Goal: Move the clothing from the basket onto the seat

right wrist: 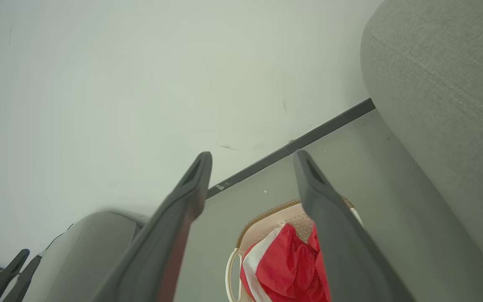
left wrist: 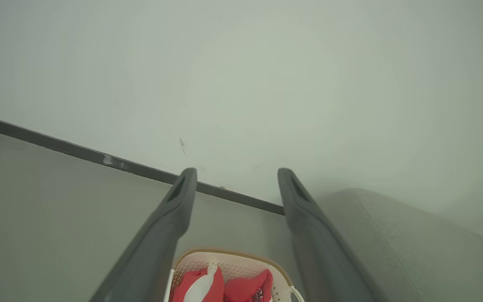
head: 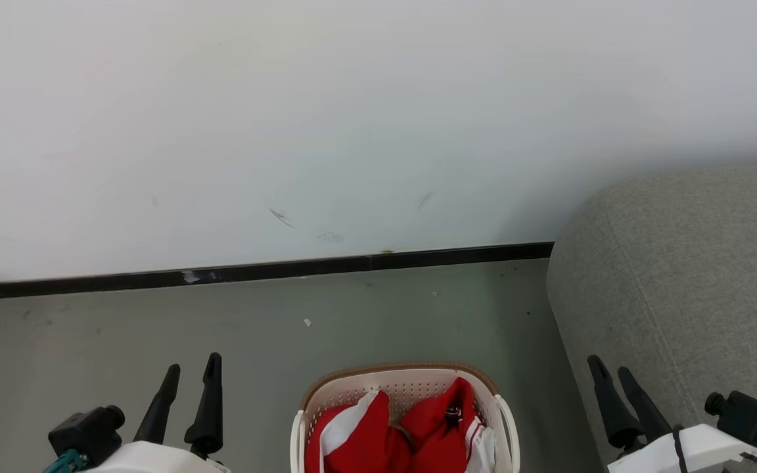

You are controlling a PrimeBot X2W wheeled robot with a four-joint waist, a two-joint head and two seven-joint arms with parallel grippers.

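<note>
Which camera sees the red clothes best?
The head view: the clothing lies unblocked in the basket, white stripes and dark emblem clear. The right wrist view shows it large, but a finger of the right hand covers part. The left wrist view shows it small, at the bottom edge.

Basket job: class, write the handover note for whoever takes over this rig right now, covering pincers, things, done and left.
Left pincer: open, empty, left of the basket.
Right pincer: open, empty, beside the seat.
Clothing: in the basket, which stands on the floor left of the seat.
Done: no clothing visible on the seat yet.
Left: grasp the clothing, carry it onto the seat.
</note>
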